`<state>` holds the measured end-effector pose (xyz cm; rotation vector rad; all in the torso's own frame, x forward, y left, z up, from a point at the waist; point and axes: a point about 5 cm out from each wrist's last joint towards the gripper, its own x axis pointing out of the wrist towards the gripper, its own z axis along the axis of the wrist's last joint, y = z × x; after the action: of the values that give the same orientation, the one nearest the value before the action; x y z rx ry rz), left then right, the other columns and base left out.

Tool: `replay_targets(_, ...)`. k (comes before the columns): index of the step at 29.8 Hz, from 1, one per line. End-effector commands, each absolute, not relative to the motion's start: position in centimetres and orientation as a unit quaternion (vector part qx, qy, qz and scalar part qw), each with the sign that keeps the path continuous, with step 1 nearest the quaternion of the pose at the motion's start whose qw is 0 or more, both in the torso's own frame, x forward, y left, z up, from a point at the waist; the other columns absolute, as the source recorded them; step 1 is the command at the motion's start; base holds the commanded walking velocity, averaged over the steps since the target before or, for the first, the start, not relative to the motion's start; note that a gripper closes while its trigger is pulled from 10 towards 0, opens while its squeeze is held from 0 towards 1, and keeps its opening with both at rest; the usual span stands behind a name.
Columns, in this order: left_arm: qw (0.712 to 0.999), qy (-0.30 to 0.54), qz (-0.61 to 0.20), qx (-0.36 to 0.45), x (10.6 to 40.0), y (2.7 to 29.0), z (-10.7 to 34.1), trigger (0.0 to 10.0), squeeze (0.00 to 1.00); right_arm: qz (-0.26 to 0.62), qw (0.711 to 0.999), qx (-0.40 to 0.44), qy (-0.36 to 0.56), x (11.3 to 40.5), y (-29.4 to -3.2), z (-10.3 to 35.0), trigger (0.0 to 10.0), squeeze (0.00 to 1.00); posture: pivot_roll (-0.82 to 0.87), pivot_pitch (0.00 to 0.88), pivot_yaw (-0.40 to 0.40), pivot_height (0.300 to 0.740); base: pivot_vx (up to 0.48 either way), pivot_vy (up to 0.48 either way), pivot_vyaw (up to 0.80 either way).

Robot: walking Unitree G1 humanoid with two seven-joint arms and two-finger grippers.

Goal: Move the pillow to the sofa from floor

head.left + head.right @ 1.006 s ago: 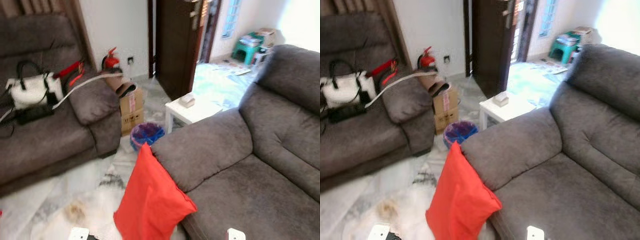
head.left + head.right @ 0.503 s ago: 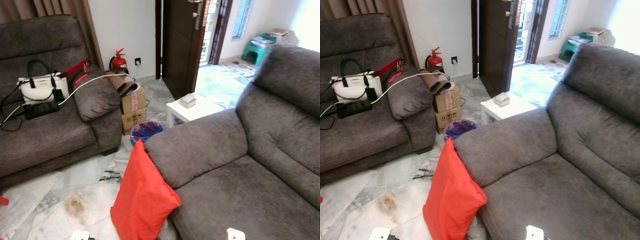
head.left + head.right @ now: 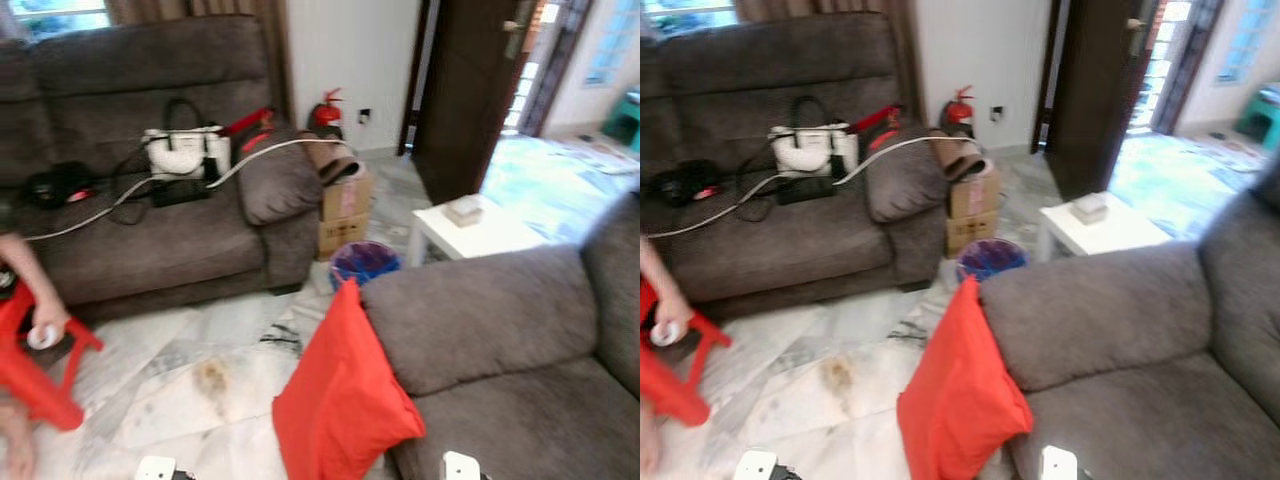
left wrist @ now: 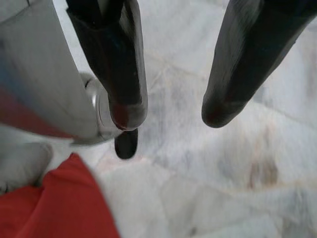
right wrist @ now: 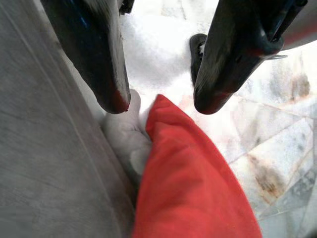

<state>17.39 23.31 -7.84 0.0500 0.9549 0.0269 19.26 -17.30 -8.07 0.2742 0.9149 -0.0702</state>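
Observation:
The red pillow (image 3: 340, 405) stands on edge on the marble floor, leaning against the front of the near grey sofa (image 3: 480, 320) just below its armrest. In the right wrist view my right gripper (image 5: 161, 101) hangs open just above the pillow (image 5: 193, 183), between the sofa's side (image 5: 44, 163) and the floor, holding nothing. My left gripper (image 4: 171, 111) is open over bare floor, with a corner of the pillow (image 4: 64, 203) beside it.
A second grey sofa (image 3: 150, 230) at the back holds a white handbag (image 3: 185, 150) and cables. Cardboard boxes (image 3: 343, 205), a blue bin (image 3: 362, 262) and a white side table (image 3: 470, 230) stand between the sofas. A person's hand (image 3: 42, 328) and a red stool (image 3: 30, 375) are at the far left.
The whole picture has shifted: the camera has turned left. A person's arm and a red stool have come into view. The pillow still leans on the sofa.

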Motion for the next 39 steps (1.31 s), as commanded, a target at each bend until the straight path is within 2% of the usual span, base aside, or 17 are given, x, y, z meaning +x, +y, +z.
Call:
replay_targets(1, 0.891, 0.453, 0.015, 0.025, 17.71, 23.51, -7.62, 10.0, 0.0, -0.043, 0.886, 0.142, 0.44, 19.15, -17.37, -8.12, 10.0, 0.0, 0.12, 0.045, 0.021, 0.74, 0.0, 0.0, 0.0)
replay_targets(12, 0.894, 0.448, 0.013, 0.021, 17.95, 23.53, -7.48, 10.0, 0.0, -0.042, 0.885, 0.141, 0.442, 19.17, -17.35, -8.12, 10.0, 0.0, 0.12, 0.041, 0.022, 0.74, 0.0, 0.0, 0.0)
replay_targets(30, 0.891, 0.453, 0.013, 0.025, 17.65, 23.55, -7.63, 10.0, 0.0, -0.034, 0.885, 0.137, 0.444, 19.12, -17.13, -8.16, 10.0, 0.0, 0.12, 0.046, 0.019, 0.74, 0.333, 0.0, 0.0)
replay_targets(39, 0.891, 0.454, 0.01, 0.018, 17.55, 23.44, -7.7, 10.0, 0.0, -0.039, 0.885, 0.141, 0.442, 19.17, -17.18, -8.14, 10.0, 0.0, 0.12, 0.047, 0.02, 0.74, 0.0, 0.0, 0.0)
